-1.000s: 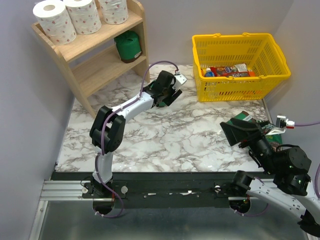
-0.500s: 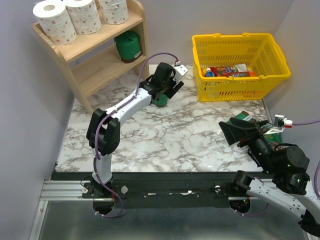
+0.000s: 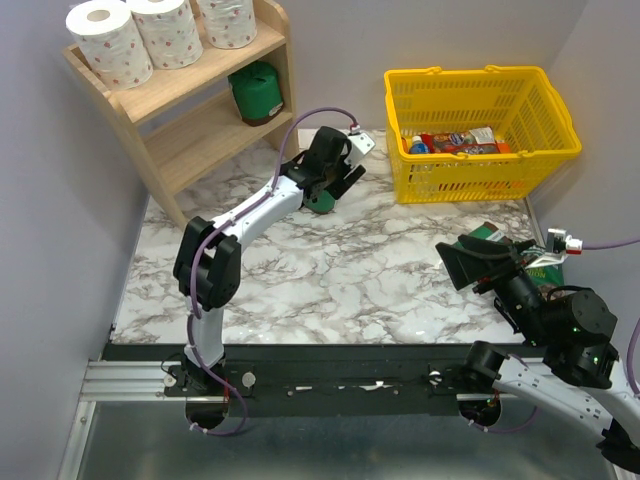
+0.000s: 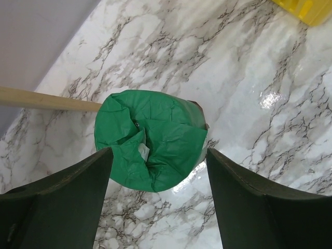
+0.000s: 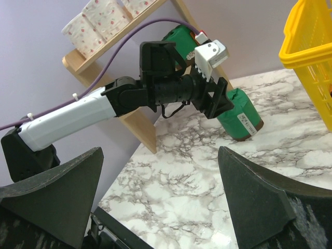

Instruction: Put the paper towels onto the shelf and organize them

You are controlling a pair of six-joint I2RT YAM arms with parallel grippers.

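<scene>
Left gripper [image 4: 157, 151]: fingers are spread wide on either side of a dark green cylindrical paper-towel roll [image 4: 150, 136]; whether it is pressed cannot be told.
Roll axis: upright, with the crumpled green end turned to the wrist and the brown end to the white marble tabletop [image 3: 350, 270].
Roll place: near the light wooden two-tier shelf [image 3: 215, 125].
Right gripper [image 5: 160, 155]: held wide open, empty.

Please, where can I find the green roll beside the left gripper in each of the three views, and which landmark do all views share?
Top external: the green roll sits a little above centre, mostly hidden under the left gripper.
Left wrist: middle of the picture, between the two fingers.
Right wrist: right of centre, standing upright on the marble.
Shared landmark: the yellow basket, to the right of the roll in every view.
</scene>
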